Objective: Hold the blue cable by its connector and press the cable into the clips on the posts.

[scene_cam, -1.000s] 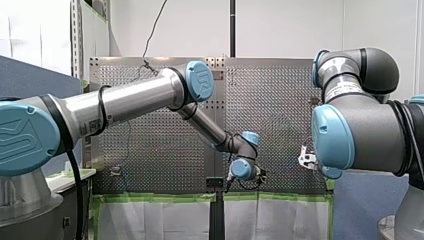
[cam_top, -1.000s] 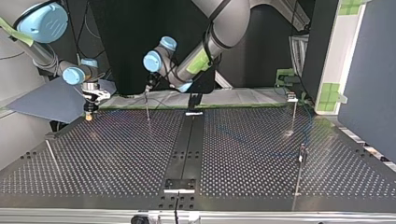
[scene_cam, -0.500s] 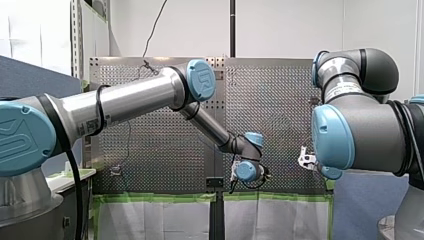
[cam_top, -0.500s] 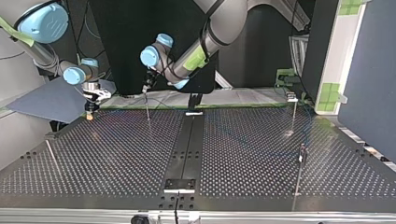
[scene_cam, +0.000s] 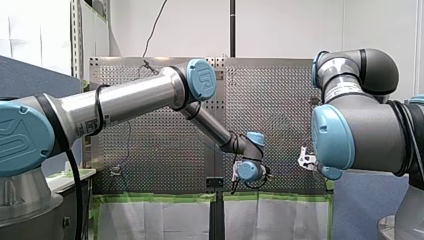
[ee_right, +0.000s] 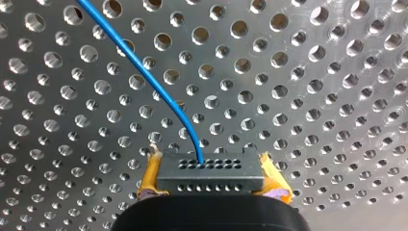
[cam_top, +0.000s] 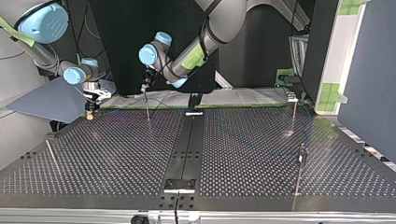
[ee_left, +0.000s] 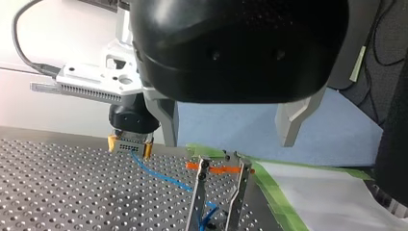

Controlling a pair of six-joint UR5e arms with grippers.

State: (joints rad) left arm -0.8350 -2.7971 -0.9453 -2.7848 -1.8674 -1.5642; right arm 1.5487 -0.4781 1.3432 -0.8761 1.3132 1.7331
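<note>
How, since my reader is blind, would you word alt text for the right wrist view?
My right end effector, yellow-padded, grips a dark multi-hole connector by its two ends. A blue cable leaves the connector and runs away across the perforated table.

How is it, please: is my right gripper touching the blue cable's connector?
Touching: the right wrist view shows the connector clamped between my right gripper's yellow pads.

Silver arm tubes [scene_cam: 130, 97], light-blue joint caps [scene_cam: 200, 80], black cables [scene_cam: 76, 175]; right hand [ee_right: 211, 175] yellow pads [ee_right: 150, 175].
</note>
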